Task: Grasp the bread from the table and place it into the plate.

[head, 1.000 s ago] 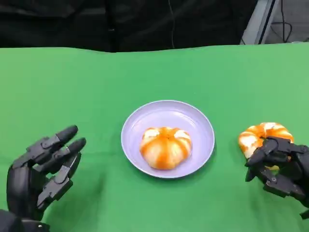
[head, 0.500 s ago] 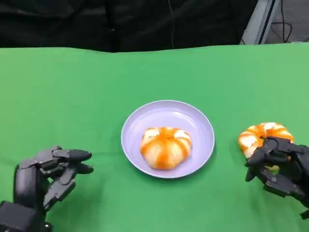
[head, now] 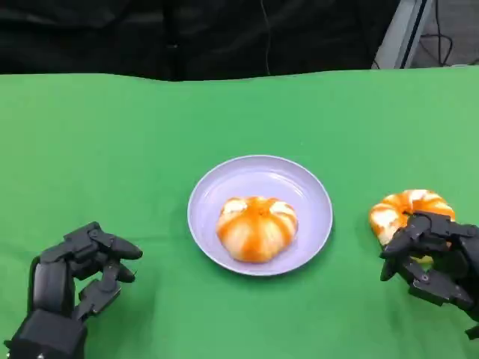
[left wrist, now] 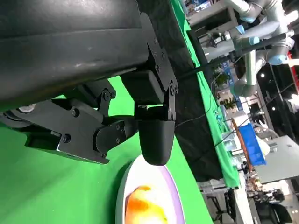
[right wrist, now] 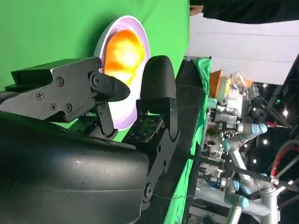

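— Where's the bread (head: 408, 210)?
— On the green table (head: 150, 134), right of the plate (head: 299, 187); the right hand (head: 432, 258) hovers by its near side, fingers (head: 400, 243) curled, not gripping it.
— The left hand (head: 78, 273)?
— Curled in, holding nothing, well apart.

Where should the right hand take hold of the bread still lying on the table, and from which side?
Grip the bread on the table across its round middle, coming from above and the near side, where the right hand already hovers by its near edge. It is a low dome lying flat beside the plate, with open cloth around it, so fingers can likely close on opposite sides.
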Tool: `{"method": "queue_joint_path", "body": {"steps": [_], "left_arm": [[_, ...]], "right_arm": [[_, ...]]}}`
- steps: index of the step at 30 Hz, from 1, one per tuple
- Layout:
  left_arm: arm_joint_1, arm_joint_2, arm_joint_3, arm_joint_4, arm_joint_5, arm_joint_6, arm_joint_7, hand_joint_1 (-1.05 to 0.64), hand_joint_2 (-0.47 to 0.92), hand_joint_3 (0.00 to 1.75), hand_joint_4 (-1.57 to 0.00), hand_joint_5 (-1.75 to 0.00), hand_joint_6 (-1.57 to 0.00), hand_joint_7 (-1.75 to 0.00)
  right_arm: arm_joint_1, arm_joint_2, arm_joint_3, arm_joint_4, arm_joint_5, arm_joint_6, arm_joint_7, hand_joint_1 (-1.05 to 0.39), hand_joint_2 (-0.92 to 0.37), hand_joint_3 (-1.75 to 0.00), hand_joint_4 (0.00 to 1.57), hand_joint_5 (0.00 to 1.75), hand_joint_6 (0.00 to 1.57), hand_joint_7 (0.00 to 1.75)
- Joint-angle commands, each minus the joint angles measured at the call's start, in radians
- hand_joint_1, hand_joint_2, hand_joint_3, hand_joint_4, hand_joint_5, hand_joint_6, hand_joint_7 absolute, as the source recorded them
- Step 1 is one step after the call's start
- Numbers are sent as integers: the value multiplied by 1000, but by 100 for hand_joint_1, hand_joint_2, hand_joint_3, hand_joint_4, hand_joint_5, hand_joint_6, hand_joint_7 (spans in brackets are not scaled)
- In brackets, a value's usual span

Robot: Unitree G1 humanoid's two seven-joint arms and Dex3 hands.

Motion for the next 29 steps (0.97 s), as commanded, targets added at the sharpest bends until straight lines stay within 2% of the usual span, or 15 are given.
{"method": "queue_joint_path", "body": {"steps": [1, 10, 16, 29], "left_arm": [[-2, 21, -6, 10, 3, -16, 23, -9, 69, 85, -93, -138, -96, -118], [11, 26, -14, -12, -12, -20, 19, -10, 69, 85, -93, -141, -94, -120], [28, 26, -15, -41, -12, -13, 20, -10, 73, 80, -92, -141, -93, -122], [54, 30, -18, -50, -60, -43, -17, -8, 76, 75, -90, -146, -91, -128]], "right_arm": [[-13, -14, -11, -1, 12, 3, 1, 8, -87, -61, 81, 147, 86, 103], [-19, -13, -10, 13, -4, -10, -15, 8, -87, -59, 82, 145, 86, 104], [-15, -4, -8, 4, 10, 13, -5, 9, -88, -55, 84, 142, 89, 99], [-8, -5, 0, -2, -8, -11, -25, 12, -89, -48, 85, 137, 93, 92]]}}
